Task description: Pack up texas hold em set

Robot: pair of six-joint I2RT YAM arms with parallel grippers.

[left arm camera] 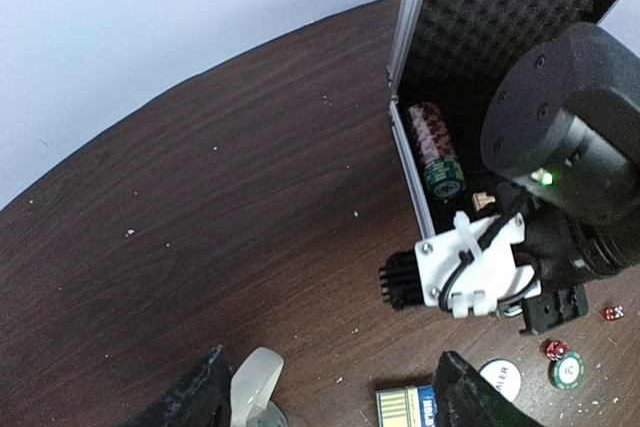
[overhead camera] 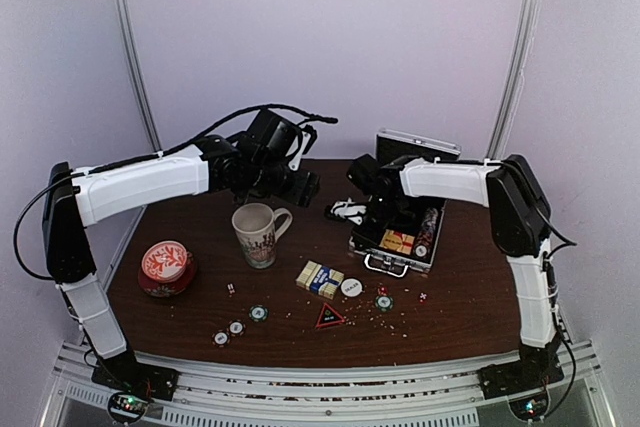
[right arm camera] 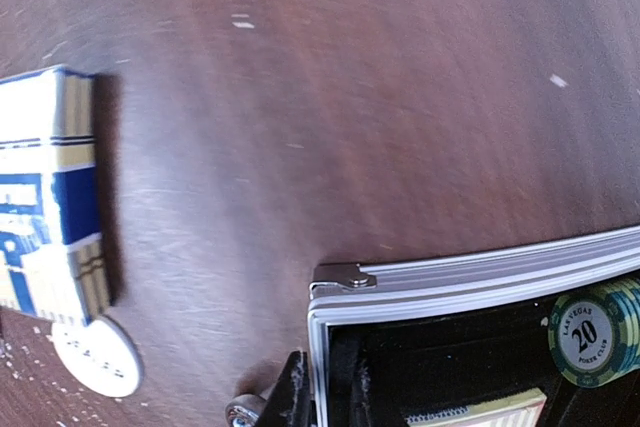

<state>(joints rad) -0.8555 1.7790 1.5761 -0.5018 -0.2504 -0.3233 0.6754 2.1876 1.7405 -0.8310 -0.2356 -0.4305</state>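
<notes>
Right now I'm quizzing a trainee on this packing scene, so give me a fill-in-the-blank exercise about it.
The briefcase stands with its lid ____.
The roll of chips lies ____ the briefcase.
The card box and dealer button lie ____ the briefcase, on the table.
The mug stands ____.
Missing: open; inside; outside; upright.

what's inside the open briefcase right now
Inside the briefcase: a row of poker chips along one side and a yellow striped card box. The right arm covers the rest of the interior, so anything there is hidden.
</notes>
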